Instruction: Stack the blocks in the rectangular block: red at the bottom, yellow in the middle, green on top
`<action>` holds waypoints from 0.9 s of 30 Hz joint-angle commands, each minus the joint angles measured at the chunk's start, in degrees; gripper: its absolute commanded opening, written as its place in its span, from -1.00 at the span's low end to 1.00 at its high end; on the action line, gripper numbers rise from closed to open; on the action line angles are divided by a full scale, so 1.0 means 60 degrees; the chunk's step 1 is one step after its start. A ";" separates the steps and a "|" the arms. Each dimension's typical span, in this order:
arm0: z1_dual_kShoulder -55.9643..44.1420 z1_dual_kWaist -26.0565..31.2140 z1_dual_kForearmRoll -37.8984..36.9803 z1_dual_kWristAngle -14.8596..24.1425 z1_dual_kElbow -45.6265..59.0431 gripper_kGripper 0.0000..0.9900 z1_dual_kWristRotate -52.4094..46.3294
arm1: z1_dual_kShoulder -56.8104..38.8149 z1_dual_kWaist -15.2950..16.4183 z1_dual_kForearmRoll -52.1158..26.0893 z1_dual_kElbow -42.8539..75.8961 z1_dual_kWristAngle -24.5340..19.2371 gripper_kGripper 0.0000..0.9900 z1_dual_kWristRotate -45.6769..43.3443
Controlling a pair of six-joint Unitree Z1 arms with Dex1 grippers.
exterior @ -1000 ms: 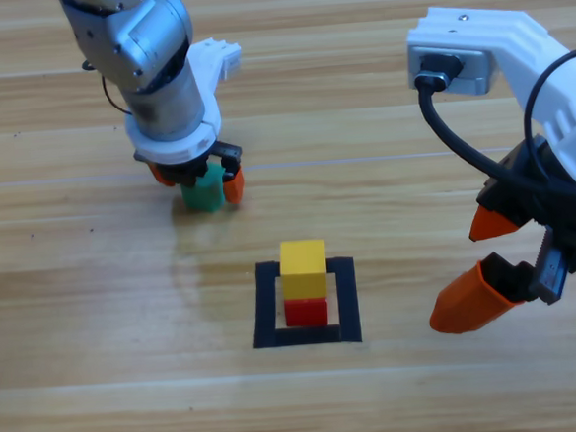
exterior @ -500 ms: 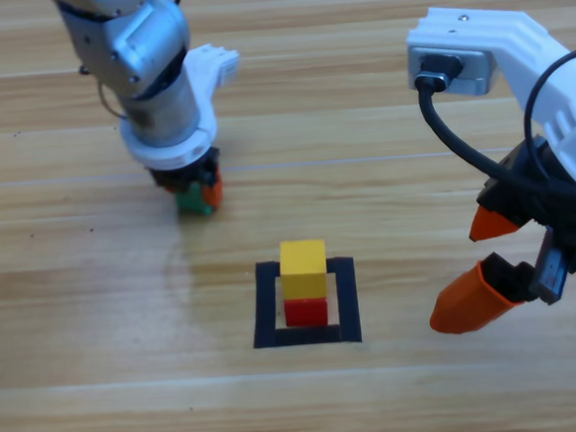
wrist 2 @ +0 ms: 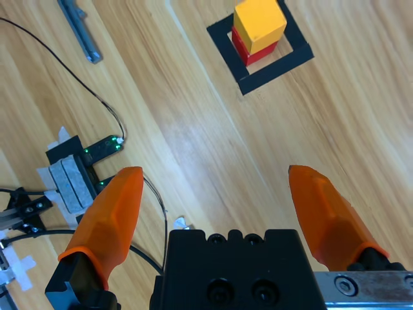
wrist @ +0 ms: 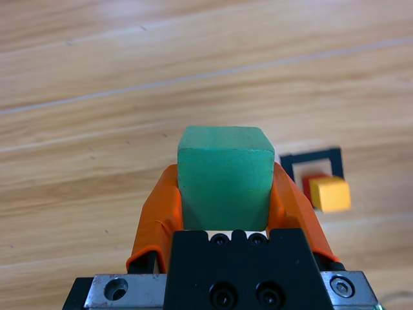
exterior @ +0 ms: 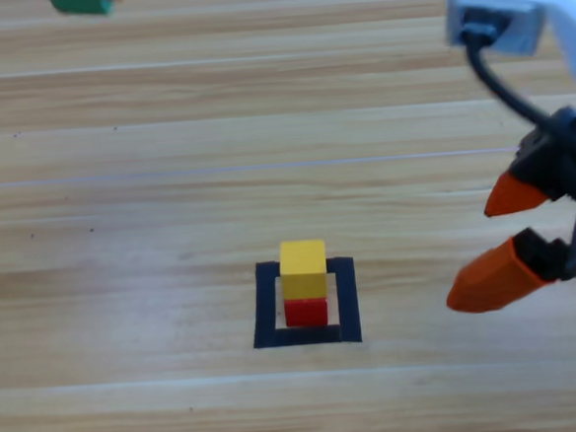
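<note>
On wooden table [exterior: 121,237] — yellow [exterior: 304,268] atop red [exterior: 307,312], inside rectangular block [exterior: 307,338].

High view: fixed overhead, looks down on wooden table [exterior: 121,237]. Left wrist view: high, steep, close behind held green cube [wrist: 224,177]. Right wrist view: lower, steep downward. All three share black tape rectangle [exterior: 345,301] with yellow-on-red stack [wrist 2: 259,24].

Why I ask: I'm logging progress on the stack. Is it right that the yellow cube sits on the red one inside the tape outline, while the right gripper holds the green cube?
Not quite: the holder is wrong. The left gripper is shut on the green cube, as the left wrist view shows. The right gripper is open and empty. The yellow cube does sit on the red cube inside the tape outline.
</note>
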 commanded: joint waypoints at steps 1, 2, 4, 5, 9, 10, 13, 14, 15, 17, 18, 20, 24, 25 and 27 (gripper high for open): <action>0.1067 -0.0887 0.0038 -0.0456 0.0539 -1.00 -0.0247 | -0.0217 -0.0255 -0.0153 0.0288 0.0155 1.00 -0.0075; 0.1258 -0.0931 0.0038 -0.0544 0.0539 -1.00 -0.0247 | -0.0231 -0.0255 -0.0153 0.0288 0.0184 1.00 -0.0075; 0.1536 -0.1077 0.0038 -0.0646 0.0539 -1.00 -0.0422 | -0.0231 -0.0255 -0.0153 0.0303 0.0199 1.00 -0.0075; 0.1624 -0.1180 0.0038 -0.0675 0.0539 -1.00 -0.0540 | -0.0231 -0.0255 -0.0153 0.0303 0.0214 1.00 -0.0075; 0.2019 -0.1443 0.0038 -0.0998 0.0319 -1.00 -0.0847 | -0.0231 -0.0255 -0.0153 0.0303 0.0199 1.00 -0.0075; 0.2093 -0.1502 0.0038 -0.1012 0.0290 -1.00 -0.0994 | -0.0231 -0.0255 -0.0153 0.0303 0.0214 1.00 -0.0075; 0.2283 -0.1736 0.0053 -0.1027 0.0319 -1.00 -0.1550 | -0.0231 -0.0255 -0.0153 0.0303 0.0214 1.00 -0.0075; 0.2356 -0.1810 0.0053 -0.1042 0.0319 -1.00 -0.1726 | -0.0231 -0.0255 -0.0153 0.0303 0.0214 1.00 -0.0075; 0.2444 -0.1868 0.0053 -0.1071 0.0334 -1.00 -0.1931 | -0.0231 -0.0255 -0.0153 0.0303 0.0214 1.00 -0.0075; 0.2561 -0.2000 0.0053 -0.1086 0.0334 -1.00 -0.2297 | -0.0231 -0.0255 -0.0153 0.0303 0.0199 1.00 -0.0075; 0.2561 -0.2059 0.0053 -0.1086 0.0334 -1.00 -0.2517 | -0.0261 -0.0255 -0.0153 0.0303 0.0199 1.00 -0.0090; 0.2649 -0.2147 0.0038 -0.1086 0.0275 -1.00 -0.2971 | -0.0231 -0.0255 -0.0153 0.0317 0.0199 1.00 -0.0075; 0.2913 -0.2322 0.0038 -0.1130 0.0056 -1.00 -0.3733 | -0.0231 -0.0255 -0.0153 0.0303 0.0199 1.00 -0.0075; 0.2942 -0.2352 0.0038 -0.1144 0.0026 -1.00 -0.3865 | -0.0231 -0.0255 -0.0153 0.0303 0.0199 1.00 -0.0090; 0.3089 -0.2410 0.0038 -0.1159 -0.0076 -1.00 -0.4070 | -0.0231 -0.0270 -0.0153 0.0317 0.0199 1.00 -0.0075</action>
